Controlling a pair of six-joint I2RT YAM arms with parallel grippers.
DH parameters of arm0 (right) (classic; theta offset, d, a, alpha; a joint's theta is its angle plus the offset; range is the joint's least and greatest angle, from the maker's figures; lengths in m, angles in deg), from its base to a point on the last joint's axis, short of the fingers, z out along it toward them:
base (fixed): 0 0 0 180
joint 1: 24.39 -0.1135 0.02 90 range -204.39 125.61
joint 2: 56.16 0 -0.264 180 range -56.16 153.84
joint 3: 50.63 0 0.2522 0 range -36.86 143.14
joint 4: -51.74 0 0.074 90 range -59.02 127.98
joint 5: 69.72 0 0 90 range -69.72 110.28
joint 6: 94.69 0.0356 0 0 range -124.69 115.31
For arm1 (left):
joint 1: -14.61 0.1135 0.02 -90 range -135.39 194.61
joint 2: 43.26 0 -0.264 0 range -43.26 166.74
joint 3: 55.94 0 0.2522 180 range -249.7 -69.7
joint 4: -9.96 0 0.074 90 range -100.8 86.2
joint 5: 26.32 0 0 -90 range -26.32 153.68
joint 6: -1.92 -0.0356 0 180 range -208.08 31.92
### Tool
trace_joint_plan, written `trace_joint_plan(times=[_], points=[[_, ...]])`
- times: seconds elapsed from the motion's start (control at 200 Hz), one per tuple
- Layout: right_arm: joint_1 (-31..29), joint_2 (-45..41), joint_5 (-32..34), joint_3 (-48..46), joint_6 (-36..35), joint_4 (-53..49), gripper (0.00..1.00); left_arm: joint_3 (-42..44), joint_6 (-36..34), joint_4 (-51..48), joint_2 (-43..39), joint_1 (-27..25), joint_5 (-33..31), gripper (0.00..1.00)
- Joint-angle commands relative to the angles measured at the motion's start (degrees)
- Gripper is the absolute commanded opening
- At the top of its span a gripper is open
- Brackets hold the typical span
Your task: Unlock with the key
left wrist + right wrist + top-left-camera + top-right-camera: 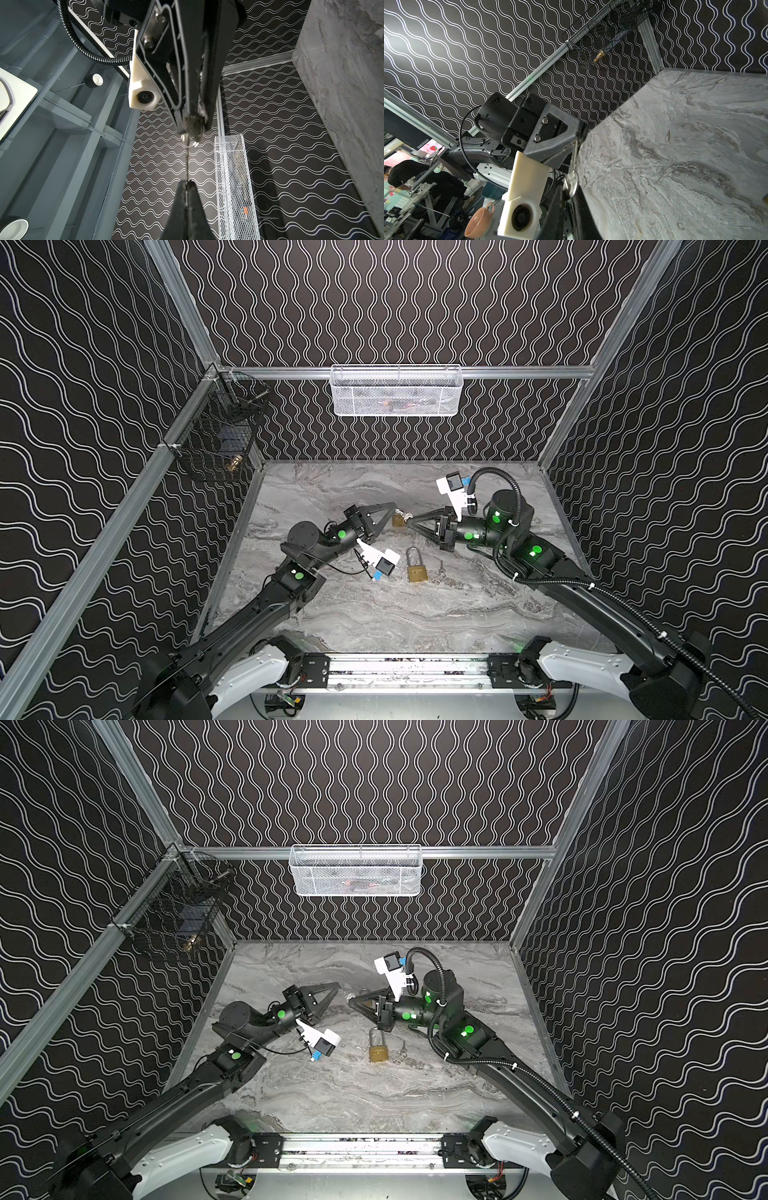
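Midair, the left hand (392, 506) and right hand (409, 522) both pinch one key (573, 158) above the worktop (374, 614). A brass padlock (417, 572) lies nearby. The black wire basket (208, 439) holds something brass; the white mesh basket (357, 398) has unclear contents.

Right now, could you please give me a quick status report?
Left gripper shut on key, right gripper pinching its ring end, midair. Padlock flat on table, untouched. Smaller brass lock beneath the grippers.
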Motion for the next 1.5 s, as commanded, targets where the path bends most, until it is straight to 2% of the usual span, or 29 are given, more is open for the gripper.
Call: trace_joint_plan(times=[0.0,0.07,0.165,0.556,0.611,0.756,1.071,1.126,1.236,1.492], points=[[-0.09,0.0,-0.72,0.43,-0.04,2.88,0.11,0.27,1.19,1.52,-0.32,0.0,0.89,0.0],[-0.09,0.17,-1.14,0.43,0.12,3.26,0.09,0.41,1.55,1.67,-0.46,-0.02,1.75,0.0],[-0.09,0.4,-2.17,0.38,0.31,3.67,0.0,0.46,2.33,1.84,-0.79,0.0,3.43,0.0],[-0.09,0.51,-5.66,-0.97,1.09,6.85,0.0,-0.58,4.88,0.34,-0.79,-0.01,5.66,0.0],[-0.09,0.72,-6.35,-1.14,1.23,7.33,0.0,-0.52,5.71,0.92,-0.59,0.0,6.2,0.07],[-0.09,0.99,-6.12,-1.24,1.92,8.44,0.0,-0.25,7.69,0.85,-0.62,0.0,7.86,0.16],[-0.09,2.19,-6.09,-0.97,2.47,8.54,0.0,0.81,10.39,2.16,-0.31,-0.04,9.79,0.18],[-0.09,2.57,-6.34,-0.74,2.52,8.46,0.0,0.78,10.3,2.44,-0.07,-0.02,9.74,0.16],[-0.09,3.14,-7.22,-0.7,3.2,9.05,0.0,0.47,9.28,2.11,0.33,-0.02,8.26,0.0],[-0.09,3.3,-7.68,-0.89,2.53,8.0,0.0,-0.24,7.91,-0.15,0.25,-0.02,7.92,0.0]])
